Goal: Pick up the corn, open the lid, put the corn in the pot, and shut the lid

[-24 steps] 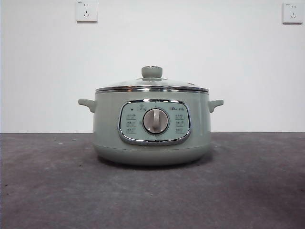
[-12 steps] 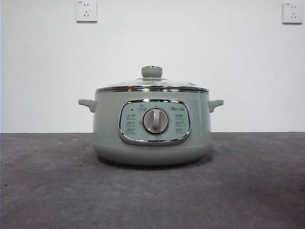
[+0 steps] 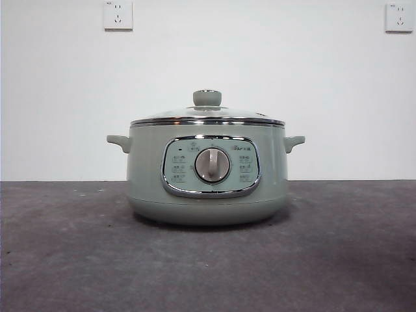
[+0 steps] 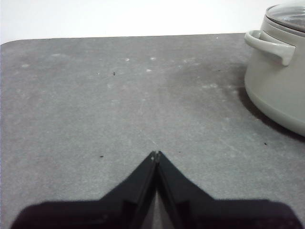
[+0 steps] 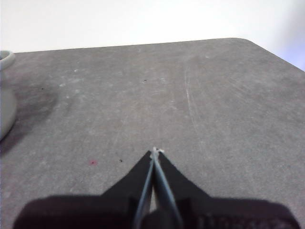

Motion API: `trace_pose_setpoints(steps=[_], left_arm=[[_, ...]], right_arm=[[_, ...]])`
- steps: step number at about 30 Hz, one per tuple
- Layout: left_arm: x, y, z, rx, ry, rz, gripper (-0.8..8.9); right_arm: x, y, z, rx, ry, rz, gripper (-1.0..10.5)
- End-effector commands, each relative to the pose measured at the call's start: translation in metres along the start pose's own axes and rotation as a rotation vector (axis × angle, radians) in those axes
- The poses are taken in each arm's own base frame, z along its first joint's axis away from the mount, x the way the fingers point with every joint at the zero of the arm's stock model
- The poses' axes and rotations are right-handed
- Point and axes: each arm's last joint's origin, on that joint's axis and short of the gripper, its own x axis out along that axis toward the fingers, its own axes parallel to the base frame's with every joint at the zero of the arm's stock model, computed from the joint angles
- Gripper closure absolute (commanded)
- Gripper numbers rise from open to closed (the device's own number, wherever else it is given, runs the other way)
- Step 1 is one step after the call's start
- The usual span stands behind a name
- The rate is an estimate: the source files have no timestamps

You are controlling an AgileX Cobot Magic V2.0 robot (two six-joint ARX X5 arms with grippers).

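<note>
The pale green pot (image 3: 207,172) stands at the middle of the grey table, and the lid (image 3: 207,116) with its green knob rests shut on it. The corn is out of view in every frame. In the left wrist view my left gripper (image 4: 156,154) is shut with nothing in it, over bare table well to the side of the pot (image 4: 279,71). My right gripper (image 5: 155,151) is shut and empty too, on the pot's other side, where only an edge of the pot (image 5: 5,95) shows. Neither arm appears in the front view.
A white wall with two power sockets (image 3: 117,14) rises behind the table. The table's far edge (image 4: 124,37) and its rounded corner (image 5: 243,40) show in the wrist views. A small red speck (image 5: 92,162) lies on the table near my right gripper.
</note>
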Motion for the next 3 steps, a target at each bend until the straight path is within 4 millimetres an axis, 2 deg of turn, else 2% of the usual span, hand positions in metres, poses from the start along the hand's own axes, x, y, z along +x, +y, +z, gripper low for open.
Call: trace_pose_setpoints(steps=[1, 3], left_arm=[[0.0011, 0.0004, -0.0026, -0.003, 0.001, 0.005, 8.16], [0.0011, 0.0004, -0.0026, -0.004, 0.001, 0.005, 8.16]], right_arm=[[0.0008, 0.0, -0.0023, -0.004, 0.005, -0.001, 9.5], [0.0008, 0.0, -0.0023, -0.004, 0.005, -0.001, 9.5]])
